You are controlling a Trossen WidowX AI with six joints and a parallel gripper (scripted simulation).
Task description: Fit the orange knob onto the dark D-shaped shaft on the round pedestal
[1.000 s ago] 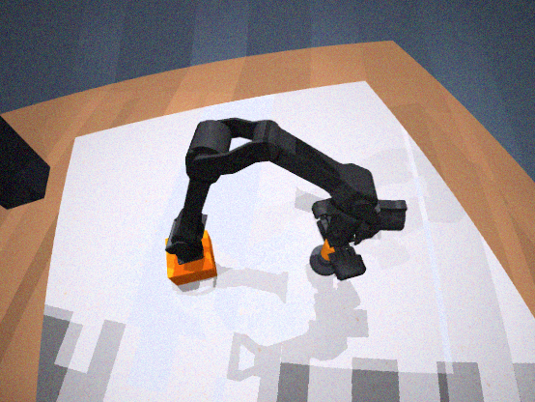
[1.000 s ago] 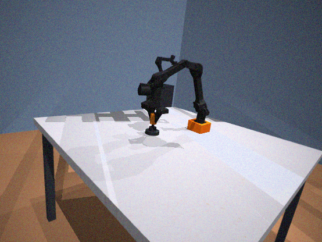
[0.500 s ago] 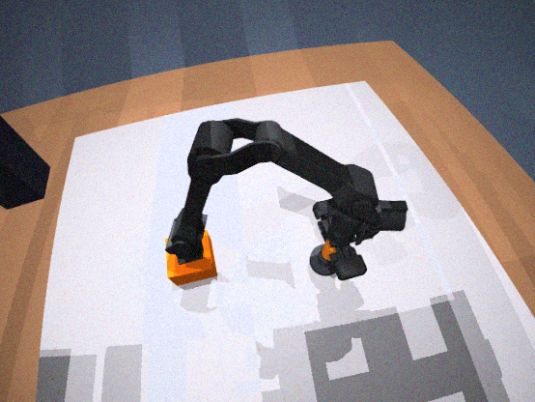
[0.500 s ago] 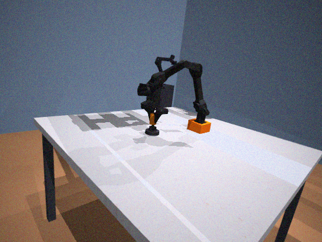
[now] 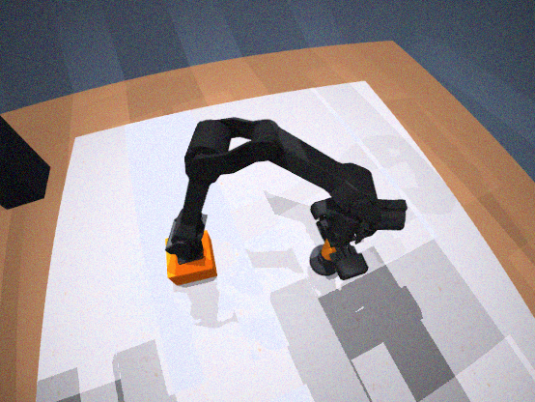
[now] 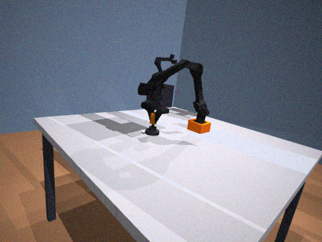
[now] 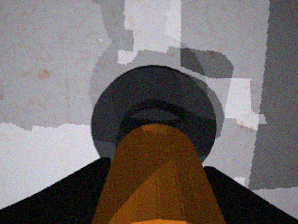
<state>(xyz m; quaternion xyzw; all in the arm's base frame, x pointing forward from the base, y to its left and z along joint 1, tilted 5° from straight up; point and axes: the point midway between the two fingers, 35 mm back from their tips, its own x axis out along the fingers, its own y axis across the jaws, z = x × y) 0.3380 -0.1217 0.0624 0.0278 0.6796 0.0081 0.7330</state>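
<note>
My gripper (image 5: 334,254) (image 6: 153,117) is shut on the orange knob (image 5: 328,250) (image 6: 152,118) (image 7: 160,189) and holds it upright right over the dark round pedestal (image 5: 319,263) (image 6: 151,131) (image 7: 109,106). In the wrist view the knob's lower end sits over the middle of the pedestal and hides the shaft. In the exterior view a short dark stub (image 6: 152,125) shows between the knob's bottom and the pedestal, so the knob stands above the pedestal's top. The shaft's flat side is not visible.
The arm's orange base block (image 5: 193,263) (image 6: 199,125) stands on the white table (image 5: 121,309) (image 6: 203,180) beside the pedestal. A dark box (image 5: 19,169) sits at the table's far edge. The table's edges drop to a wooden floor (image 6: 17,174).
</note>
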